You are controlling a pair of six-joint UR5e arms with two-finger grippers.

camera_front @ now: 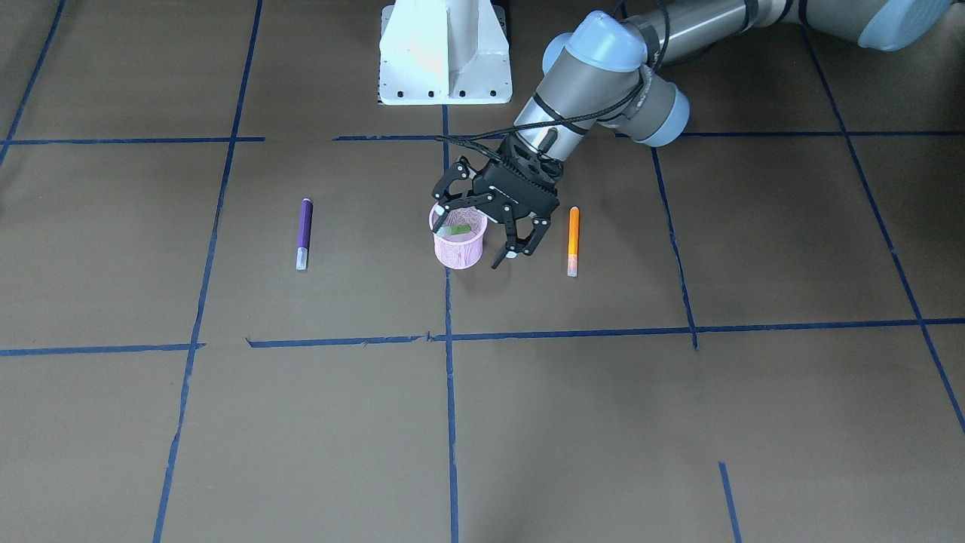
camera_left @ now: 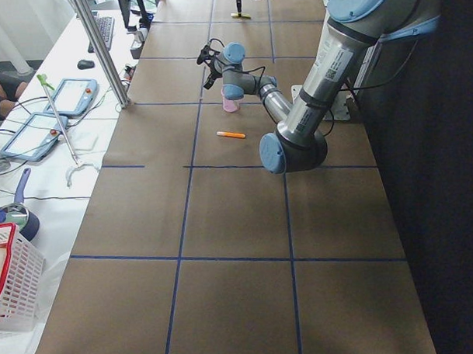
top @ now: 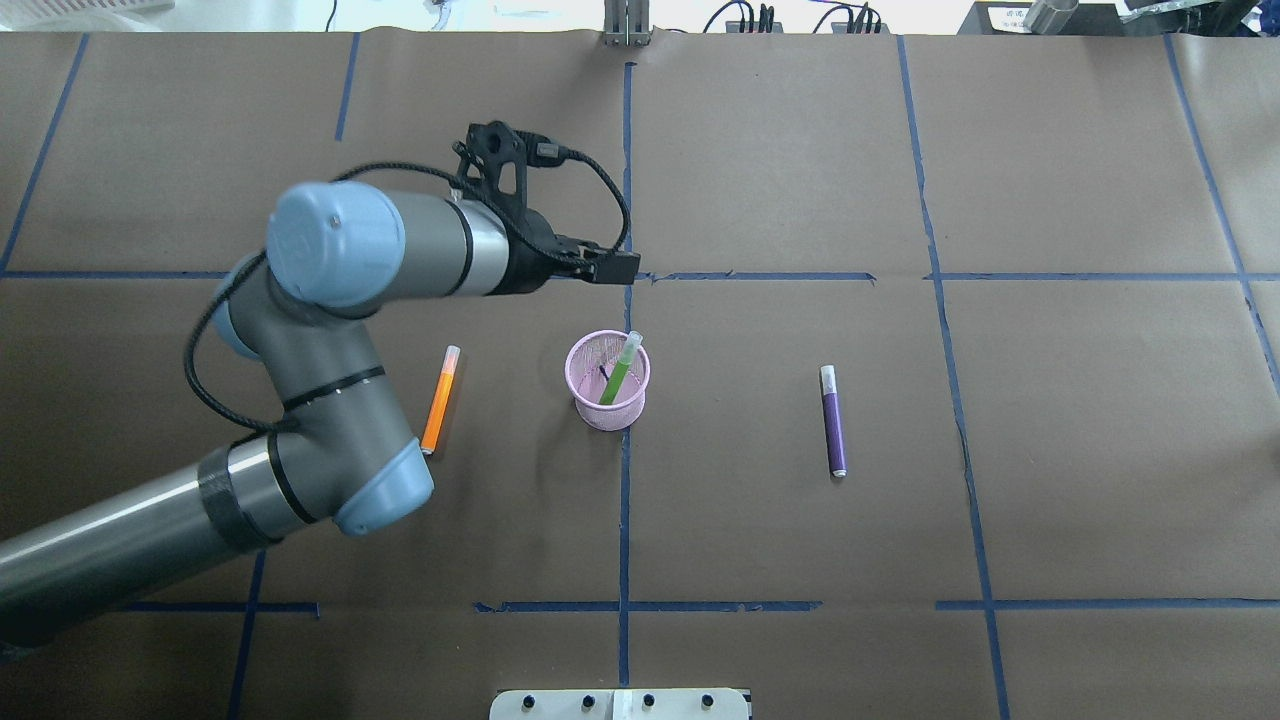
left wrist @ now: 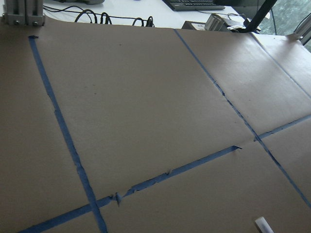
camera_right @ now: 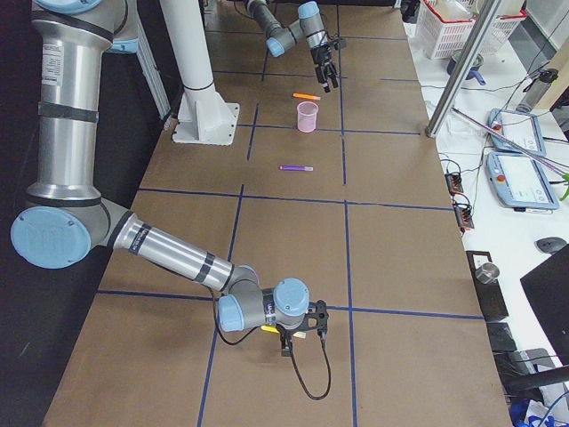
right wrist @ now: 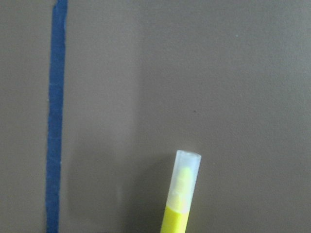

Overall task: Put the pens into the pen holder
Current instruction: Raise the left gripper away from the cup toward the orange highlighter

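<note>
Nearest, seen from the table's end on the robot's right, is the right gripper, low over the table; its jaws are apart. Its wrist camera shows only a yellow pen with a clear cap, coming in from the lower edge above the table, with a blue tape line at the side. Whether the pincer holds this pen cannot be told. Farther along the table lies the purple pen, flat, on the robot's right of the pen holder and well apart from it. Next comes the pen holder itself, a pink mesh cup standing upright near the middle of the table. The green pen is inside it, leaning, with its pale cap above the rim. Beyond the cup, on the robot's left of it, the orange pen lies flat, roughly parallel to the purple one. Farthest is the left gripper, which hovers above the table close to the cup, on the side away from the robot; its jaws are spread wide and it holds nothing.
</note>
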